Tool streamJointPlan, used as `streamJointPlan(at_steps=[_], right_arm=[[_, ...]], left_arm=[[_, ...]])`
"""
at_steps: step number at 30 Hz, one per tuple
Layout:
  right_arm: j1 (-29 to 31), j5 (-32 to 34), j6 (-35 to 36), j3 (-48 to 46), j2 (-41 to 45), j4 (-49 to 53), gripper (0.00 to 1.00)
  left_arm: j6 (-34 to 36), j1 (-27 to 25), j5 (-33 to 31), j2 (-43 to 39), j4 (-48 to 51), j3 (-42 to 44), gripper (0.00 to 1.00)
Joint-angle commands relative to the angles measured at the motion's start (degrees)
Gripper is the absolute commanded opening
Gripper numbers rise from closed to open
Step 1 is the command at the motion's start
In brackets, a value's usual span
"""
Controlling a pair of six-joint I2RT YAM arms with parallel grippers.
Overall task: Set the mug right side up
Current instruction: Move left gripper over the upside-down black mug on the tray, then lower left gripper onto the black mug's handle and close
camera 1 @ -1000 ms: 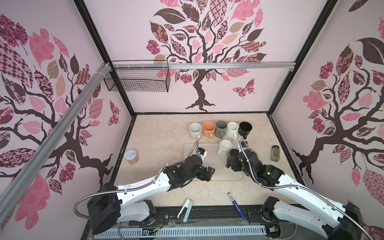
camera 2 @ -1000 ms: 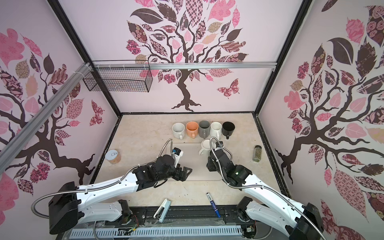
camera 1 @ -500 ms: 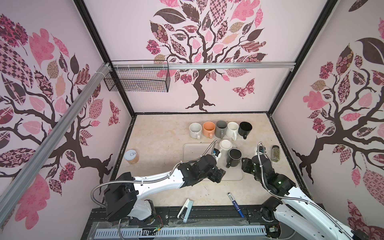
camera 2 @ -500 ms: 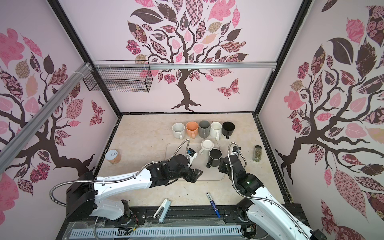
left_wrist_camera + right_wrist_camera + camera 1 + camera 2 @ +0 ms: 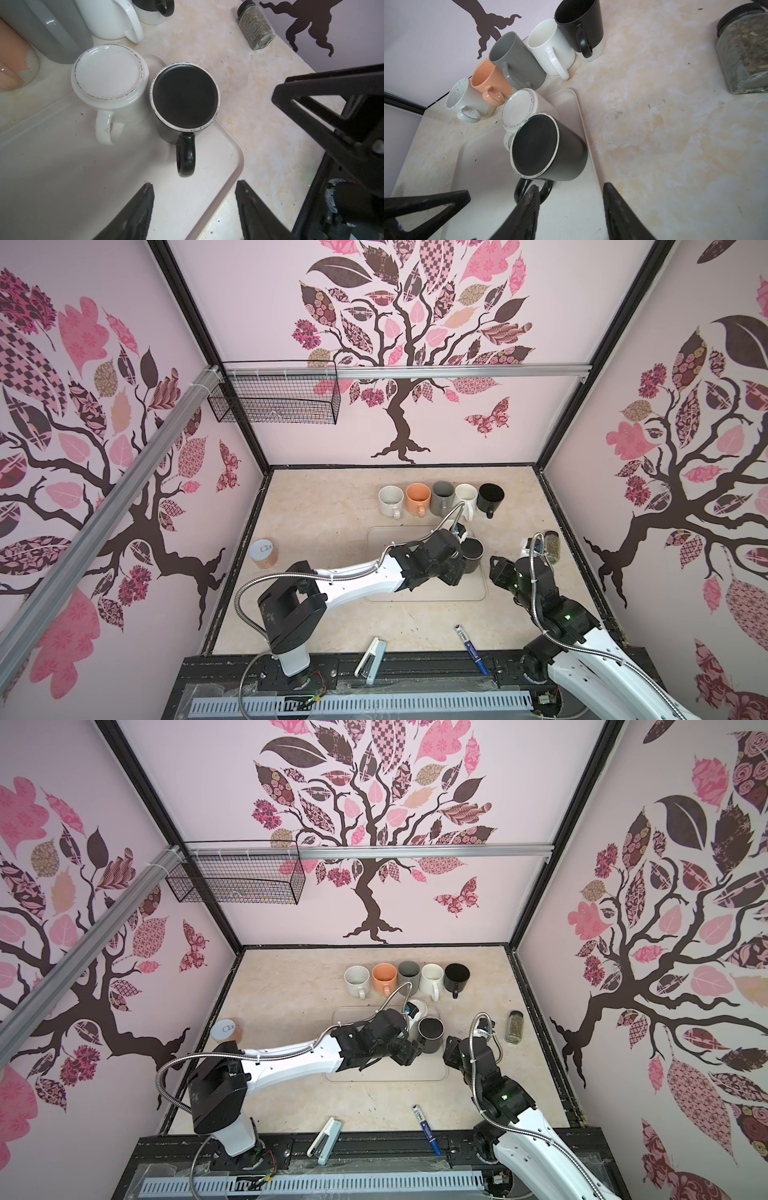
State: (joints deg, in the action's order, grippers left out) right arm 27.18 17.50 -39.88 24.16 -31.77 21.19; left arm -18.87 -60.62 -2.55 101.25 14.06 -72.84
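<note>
At the tray's (image 5: pixel 62 166) far right corner, black mug (image 5: pixel 185 93) is set upside down, just beside inverted white mug (image 5: pixel 108 72). Left gripper (image 5: pixel 194 185) is held spread and empty near its handle; right gripper (image 5: pixel 571 186) likewise.

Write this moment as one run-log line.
black mug: upside down on tray | white mug: upside down | left hand: open, near black handle | right hand: open

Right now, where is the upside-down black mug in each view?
Top view: black mug right of centre, in the tray corner.
Top view: black mug same corner, nearer centre.
Left wrist: black mug mid-frame, base up.
Right wrist: black mug near mid-frame, base up.
Shared landmark: spice jar, in all four.
</note>
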Motion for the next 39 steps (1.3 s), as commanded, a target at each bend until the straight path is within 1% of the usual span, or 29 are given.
streamJointPlan(at_steps=[1,7,15,21,27,31,39], right_arm=[[-0.5,-0.4,0.1,-0.1,-0.1,-0.7,0.54],[-0.6,-0.7,-0.6,-1.6,0.4,-2.4,0.55],[-0.7,-0.8,-0.2,-2.3,0.9,-2.3,0.55],[-0.8,-0.9,-0.8,-3.5,1.5,-2.7,0.56],[-0.8,-1.3,-0.9,-4.0,2.2,-2.7,0.56],[-0.7,-1.2,-0.8,-4.3,2.9,-2.7,0.56],[-0.7,-0.9,-0.2,-4.6,2.8,-2.8,0.56]], left_arm=[[1.4,0.0,-0.3,2.5,2.7,-4.5,0.66],[1.4,0.2,-1.9,8.1,5.3,-8.7,0.68],[0.9,0.8,-4.3,10.2,6.6,-10.7,0.67],[1.0,0.8,-4.3,11.6,6.9,-12.3,0.64],[1.1,1.2,-3.9,13.2,7.3,-13.5,0.55],[0.9,1.5,-3.6,13.7,7.3,-13.9,0.52],[1.4,1.6,-2.8,15.5,7.9,-15.7,0.5]])
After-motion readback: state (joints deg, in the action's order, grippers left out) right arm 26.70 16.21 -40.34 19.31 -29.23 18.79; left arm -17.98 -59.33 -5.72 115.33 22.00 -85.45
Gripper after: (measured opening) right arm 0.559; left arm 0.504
